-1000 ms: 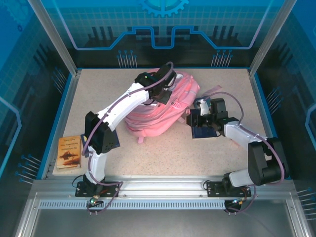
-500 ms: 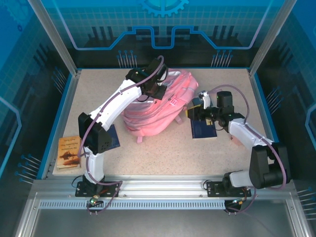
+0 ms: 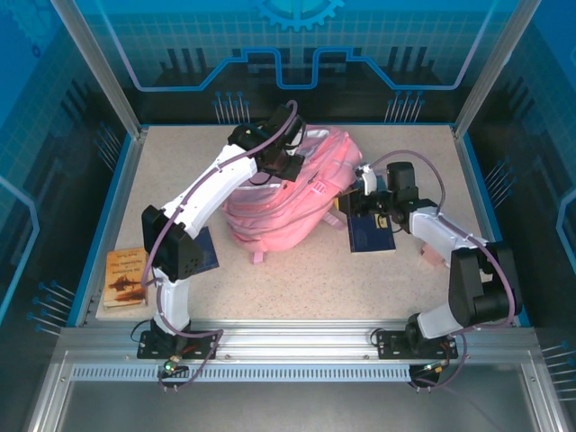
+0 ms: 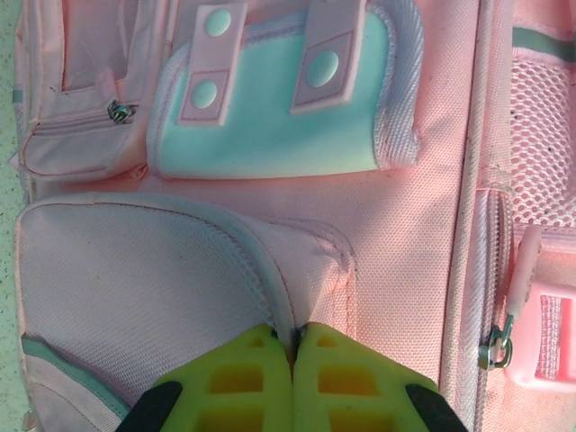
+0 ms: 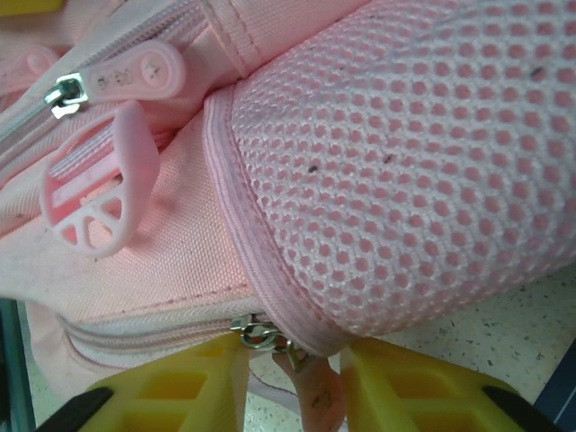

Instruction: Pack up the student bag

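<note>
Item: student bag [image 3: 279,211], a pink fabric backpack lying on the table [image 3: 297,288] with one gripper at each side.
Left gripper [image 4: 294,335]: fingers pressed together on the piped edge of a front pocket [image 4: 144,288]. The piping runs straight in between the tips, so a pinch of cloth looks to be held.
Right gripper [image 5: 297,360]: jaws apart, with a zip slider and its pink zip pull [image 5: 306,382] in the gap, not visibly squeezed. The mesh side pocket [image 5: 405,162] bulges just beyond the tips.
Handling, judged: soft and limp, and likely light if unfilled. The cloth will sag and drag along rather than lift as one piece, and the mesh could snag.
Where to take hold, judged: stitched seams, piping and zip pulls (thin, so they need a well-centred close). Bare panels would slip out of the jaws.
Nearby: dark blue book [image 3: 371,236], flat on the table just beside the right jaws.
</note>
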Motion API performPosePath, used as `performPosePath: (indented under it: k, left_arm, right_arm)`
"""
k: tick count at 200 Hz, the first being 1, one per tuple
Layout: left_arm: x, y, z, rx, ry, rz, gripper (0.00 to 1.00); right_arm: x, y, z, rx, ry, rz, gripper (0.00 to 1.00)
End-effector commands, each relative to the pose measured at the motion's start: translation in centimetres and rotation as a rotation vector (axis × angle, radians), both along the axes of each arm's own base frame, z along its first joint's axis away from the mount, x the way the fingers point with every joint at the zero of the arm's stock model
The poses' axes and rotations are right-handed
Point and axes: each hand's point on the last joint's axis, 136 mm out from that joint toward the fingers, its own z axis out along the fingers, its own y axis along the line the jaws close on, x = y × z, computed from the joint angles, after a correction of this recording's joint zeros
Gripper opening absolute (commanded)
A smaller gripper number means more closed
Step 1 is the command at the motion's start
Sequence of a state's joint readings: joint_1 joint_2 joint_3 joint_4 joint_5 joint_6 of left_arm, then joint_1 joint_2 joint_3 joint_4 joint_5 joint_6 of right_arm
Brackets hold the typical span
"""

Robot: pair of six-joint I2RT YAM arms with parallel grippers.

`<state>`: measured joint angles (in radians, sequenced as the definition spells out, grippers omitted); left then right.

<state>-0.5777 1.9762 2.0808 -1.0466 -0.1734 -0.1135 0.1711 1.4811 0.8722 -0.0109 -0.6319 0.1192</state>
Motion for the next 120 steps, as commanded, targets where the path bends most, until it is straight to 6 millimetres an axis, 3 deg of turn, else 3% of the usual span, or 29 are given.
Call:
performPosePath:
  k: [1, 25, 38, 81, 92, 120]
  left_arm:
    - [0.5, -0.1, 6.7, -0.125, -0.149, 0.016, 0.00]
    - [1.0, 0.3, 6.4, -0.127, -0.144, 0.031, 0.00]
    - [1.2, 0.5, 6.3, -0.126, -0.143, 0.034, 0.00]
    - [0.7, 0.5, 6.8, -0.140, -0.148, 0.014, 0.00]
    - [0.6, 0.4, 6.9, -0.145, -0.148, 0.011, 0.00]
    - [0.5, 0.4, 7.1, -0.152, -0.148, 0.005, 0.00]
  right_arm:
    - [0.4, 0.4, 0.8, -0.048, -0.053, 0.023, 0.26]
    - [-0.9, 1.0, 1.1, -0.070, -0.065, 0.082, 0.23]
    - [-1.3, 0.9, 1.1, -0.089, -0.063, 0.083, 0.27]
    - [1.0, -3.2, 0.6, -0.221, -0.089, -0.167, 0.42]
    - [0.1, -3.1, 0.0, -0.204, -0.067, -0.156, 0.45]
    - [-2.3, -0.9, 1.4, -0.095, -0.067, -0.044, 0.48]
